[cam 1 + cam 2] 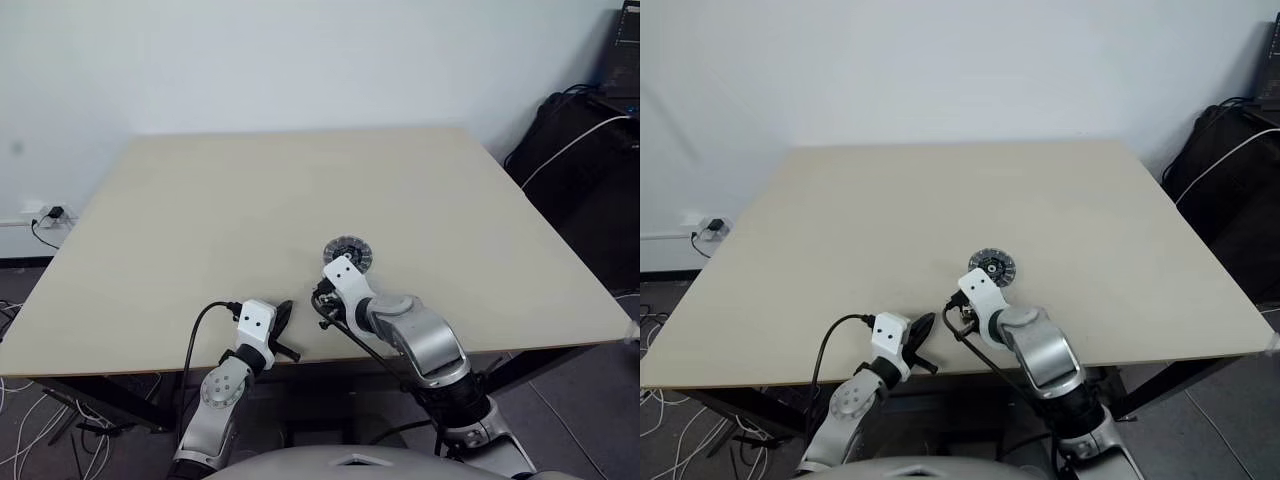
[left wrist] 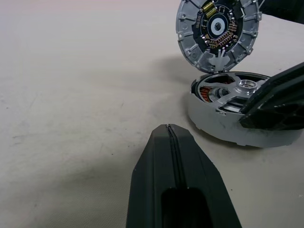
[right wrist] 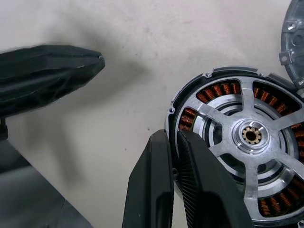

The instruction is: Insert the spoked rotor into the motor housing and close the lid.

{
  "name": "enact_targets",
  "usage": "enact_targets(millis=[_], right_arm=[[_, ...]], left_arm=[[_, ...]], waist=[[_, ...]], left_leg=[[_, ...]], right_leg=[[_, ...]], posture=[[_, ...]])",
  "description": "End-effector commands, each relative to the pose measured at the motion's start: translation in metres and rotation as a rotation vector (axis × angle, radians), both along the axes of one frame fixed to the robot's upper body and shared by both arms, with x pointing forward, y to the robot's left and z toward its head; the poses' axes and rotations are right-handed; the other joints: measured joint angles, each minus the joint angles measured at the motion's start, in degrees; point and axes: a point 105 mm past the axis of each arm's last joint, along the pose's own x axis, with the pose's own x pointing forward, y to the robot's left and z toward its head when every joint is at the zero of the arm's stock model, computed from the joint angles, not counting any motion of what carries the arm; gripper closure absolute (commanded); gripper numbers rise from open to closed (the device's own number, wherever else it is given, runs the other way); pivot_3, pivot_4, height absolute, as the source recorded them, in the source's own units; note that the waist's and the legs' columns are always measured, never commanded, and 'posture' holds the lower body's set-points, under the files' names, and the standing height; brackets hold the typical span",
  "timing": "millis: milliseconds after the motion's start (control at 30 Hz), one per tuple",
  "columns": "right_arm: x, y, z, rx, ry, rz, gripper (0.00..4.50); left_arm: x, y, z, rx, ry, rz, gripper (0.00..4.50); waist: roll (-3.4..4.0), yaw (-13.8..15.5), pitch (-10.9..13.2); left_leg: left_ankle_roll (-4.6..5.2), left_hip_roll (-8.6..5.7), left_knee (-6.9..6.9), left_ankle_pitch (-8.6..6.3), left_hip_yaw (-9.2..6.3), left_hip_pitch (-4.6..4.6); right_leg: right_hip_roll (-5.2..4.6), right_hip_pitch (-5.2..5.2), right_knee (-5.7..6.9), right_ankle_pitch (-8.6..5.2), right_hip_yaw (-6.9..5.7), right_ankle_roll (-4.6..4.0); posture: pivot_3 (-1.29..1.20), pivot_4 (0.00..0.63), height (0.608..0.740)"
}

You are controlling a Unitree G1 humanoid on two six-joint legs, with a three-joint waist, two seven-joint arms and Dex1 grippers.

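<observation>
The motor housing point(image 3: 190, 102) lies on the table near its front edge, with copper windings showing under the silver spoked rotor point(image 3: 251, 135) seated inside it. My right gripper point(image 3: 172, 137) is shut on the housing's rim, one finger outside and one inside. The lid point(image 2: 218, 33) stands up on edge at the housing's far side, its inner face with a circuit board showing; the lid point(image 1: 349, 254) rises just beyond my right hand in the left eye view. My left gripper point(image 2: 169, 127) is shut and empty, a short way left of the housing point(image 2: 228, 118), pointing towards it.
The beige table point(image 1: 300, 190) stretches far ahead and to both sides. Black bags and a white cable point(image 1: 580, 150) sit on the floor past the right edge. A wall socket with cables point(image 1: 40, 215) is at the left.
</observation>
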Motion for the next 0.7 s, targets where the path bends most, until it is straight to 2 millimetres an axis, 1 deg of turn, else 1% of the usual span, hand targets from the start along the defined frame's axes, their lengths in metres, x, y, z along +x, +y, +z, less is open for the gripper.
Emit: enact_targets(millis=[33, 67, 167, 200, 267, 367, 400, 467, 600, 700], right_arm=[[0.002, 0.013, 0.021, 0.041, -0.086, 0.127, 4.16], [0.002, 0.012, 0.02, 0.039, -0.082, 0.133, 3.78], [0.004, 0.016, 0.021, 0.041, -0.095, 0.138, 2.86], [0.005, 0.018, 0.022, 0.05, -0.105, 0.139, 2.6], [0.006, 0.024, 0.028, 0.079, -0.136, 0.157, 1.91], [0.006, 0.031, 0.045, 0.142, -0.231, 0.224, 1.91], [0.007, 0.031, 0.05, 0.147, -0.273, 0.253, 1.91], [0.006, 0.026, 0.057, 0.111, -0.382, 0.374, 1.91], [0.002, 0.005, 0.053, -0.04, -0.432, 0.585, 1.91], [0.003, -0.014, 0.047, -0.171, -0.417, 0.694, 1.91]], left_arm=[[0.004, -0.001, 0.008, -0.017, -0.029, 0.009, 4.5], [0.004, -0.001, 0.008, -0.018, -0.029, 0.011, 4.5], [0.004, -0.001, 0.008, -0.02, -0.029, 0.013, 4.5], [0.004, -0.001, 0.008, -0.02, -0.029, 0.013, 4.5], [0.004, -0.001, 0.008, -0.02, -0.03, 0.014, 4.5], [0.004, -0.001, 0.008, -0.02, -0.03, 0.015, 4.5], [0.004, -0.001, 0.008, -0.02, -0.03, 0.016, 4.5], [0.004, -0.001, 0.008, -0.02, -0.03, 0.018, 4.5], [0.004, -0.001, 0.008, -0.022, -0.029, 0.02, 4.5], [0.004, -0.001, 0.008, -0.023, -0.029, 0.02, 4.5]], waist=[[0.0, -0.1, 0.0], [-0.01, -0.1, 0.0], [-0.01, -0.2, 0.0], [-0.01, -0.1, 0.0], [-0.01, -0.1, 0.0], [-0.02, -0.1, 0.0], [-0.03, 0.0, 0.0], [-0.05, 0.1, 0.0], [-0.16, 0.0, 0.1], [-0.2, 0.0, 0.1]], left_leg=[[0.01, 0.0, 0.0, 0.01, 0.0, 0.0], [0.02, 0.0, -0.01, 0.01, 0.0, -0.01], [0.01, 0.03, -0.02, 0.01, -0.02, 0.0], [0.01, 0.03, -0.01, 0.01, -0.03, -0.01], [0.02, 0.02, -0.01, 0.01, -0.03, -0.01], [0.02, 0.01, 0.0, 0.01, -0.03, 0.0], [0.03, 0.0, 0.0, 0.0, -0.03, 0.0], [0.05, -0.02, 0.01, -0.01, -0.03, 0.0], [0.12, -0.08, 0.04, -0.01, -0.03, 0.0], [0.12, -0.05, 0.03, 0.0, -0.03, 0.0]], right_leg=[[0.0, 0.0, -0.01, 0.0, -0.01, 0.0], [0.0, 0.0, -0.01, 0.0, -0.01, 0.0], [0.01, 0.0, -0.01, -0.01, 0.0, -0.01], [0.01, 0.0, -0.01, -0.01, 0.0, -0.01], [0.0, 0.01, -0.01, -0.01, 0.0, -0.01], [0.0, 0.03, -0.02, -0.01, -0.01, 0.0], [-0.01, 0.04, -0.03, -0.01, -0.02, 0.01], [-0.03, 0.06, -0.07, -0.01, -0.06, 0.02], [-0.09, 0.12, -0.11, -0.03, -0.1, 0.1], [-0.08, 0.1, -0.1, -0.04, -0.09, 0.09]], posture=[[0.0, 0.0, 0.74], [0.0, 0.0, 0.74], [0.0, 0.0, 0.74], [0.0, 0.0, 0.74], [0.0, 0.0, 0.74], [0.0, 0.0, 0.74], [0.0, 0.0, 0.74], [0.0, 0.0, 0.74], [0.0, 0.0, 0.74], [0.0, 0.0, 0.74]])
